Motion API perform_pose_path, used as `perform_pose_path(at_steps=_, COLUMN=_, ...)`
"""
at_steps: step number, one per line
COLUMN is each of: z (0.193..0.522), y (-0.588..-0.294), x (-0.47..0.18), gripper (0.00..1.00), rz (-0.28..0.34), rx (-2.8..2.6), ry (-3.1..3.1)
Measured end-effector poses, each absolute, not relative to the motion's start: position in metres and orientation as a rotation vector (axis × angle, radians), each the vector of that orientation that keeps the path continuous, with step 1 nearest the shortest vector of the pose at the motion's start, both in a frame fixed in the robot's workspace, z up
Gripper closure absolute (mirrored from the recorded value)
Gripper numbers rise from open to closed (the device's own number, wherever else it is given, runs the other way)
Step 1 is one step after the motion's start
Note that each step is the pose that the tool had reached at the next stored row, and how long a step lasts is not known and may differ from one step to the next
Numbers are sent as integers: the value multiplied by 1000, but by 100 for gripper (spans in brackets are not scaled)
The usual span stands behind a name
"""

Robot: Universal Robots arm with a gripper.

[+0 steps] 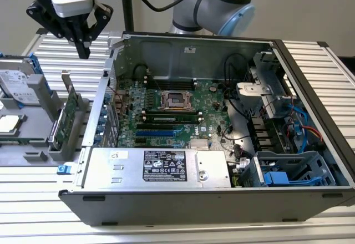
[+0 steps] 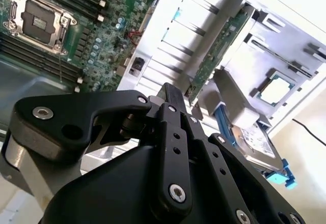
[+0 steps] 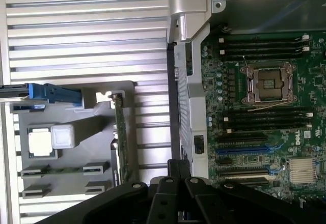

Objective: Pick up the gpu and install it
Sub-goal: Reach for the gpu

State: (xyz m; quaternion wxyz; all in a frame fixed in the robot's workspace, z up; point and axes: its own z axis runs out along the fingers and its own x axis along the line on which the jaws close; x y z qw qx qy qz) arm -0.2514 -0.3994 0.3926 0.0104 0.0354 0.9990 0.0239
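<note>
Over on the exterior view's left, above the ribbed silver aluminium table, hangs the black two-fingered gripper, pointing straight down. Its fingers are pressed together into a single tip with nothing between them, and both wrist views show the same closed, empty claw.

Below it, a little toward the open case, is the gpu, a thin green circuit card with a silver metal end bracket. It stands on its long edge in the grey plastic holder tray, just beside the case wall. I'd say it is stood up that way so its top edge faces a claw coming from above. In the first wrist view the card shows edge-on as a narrow strip, close to the fingertips, so the arm looks lined up along its length.

The big dark metal computer case lies on its side with its panel off. That turns the large green motherboard and its blue and black expansion slots face-up, which suits a straight downward push. Nothing is gripped, so the pick-up is not yet done.
</note>
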Motion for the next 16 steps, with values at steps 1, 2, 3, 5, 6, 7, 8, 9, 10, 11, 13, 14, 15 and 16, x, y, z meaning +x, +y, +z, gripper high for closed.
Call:
perform_pose_path(at_steps=1, z=393, y=-399, x=-253, gripper=100, rz=75, rx=110, ry=3118)
perform_pose_path(at_steps=2, z=393, y=-399, x=-254, gripper=100, rz=75, rx=110, ry=3118)
perform_pose_path(at_steps=3, z=393, y=-399, x=-255, gripper=100, rz=75, rx=110, ry=3118)
perform_pose_path(at_steps=5, z=393, y=-399, x=-257, gripper=100, rz=75, rx=110, ry=3118)
perform_pose_path(at_steps=6, z=393, y=-399, x=-258, gripper=100, rz=75, rx=110, ry=3118)
perform_pose_path(at_steps=7, z=393, y=-399, x=-259, gripper=100, rz=75, rx=110, ry=3118)
perform_pose_path(at_steps=8, z=393, y=-400, x=-260, gripper=100, rz=75, rx=110, ry=3118)
perform_pose_path(at_steps=9, z=393, y=-400, x=-261, gripper=100, rz=75, rx=110, ry=3118)
perform_pose_path(at_steps=10, z=393, y=-400, x=-262, gripper=100, rz=75, rx=110, ry=3118)
perform_pose_path(at_steps=11, z=393, y=-400, x=-263, gripper=100, rz=75, rx=110, ry=3118)
perform_pose_path(at_steps=13, z=393, y=-400, x=-266, gripper=100, rz=75, rx=110, ry=3118)
perform_pose_path(at_steps=14, z=393, y=-400, x=-267, gripper=100, rz=75, rx=110, ry=3118)
perform_pose_path(at_steps=15, z=393, y=-400, x=-268, gripper=100, rz=75, rx=110, ry=3118)
perform_pose_path(at_steps=16, z=393, y=-400, x=-269, gripper=100, rz=75, rx=110, ry=3118)
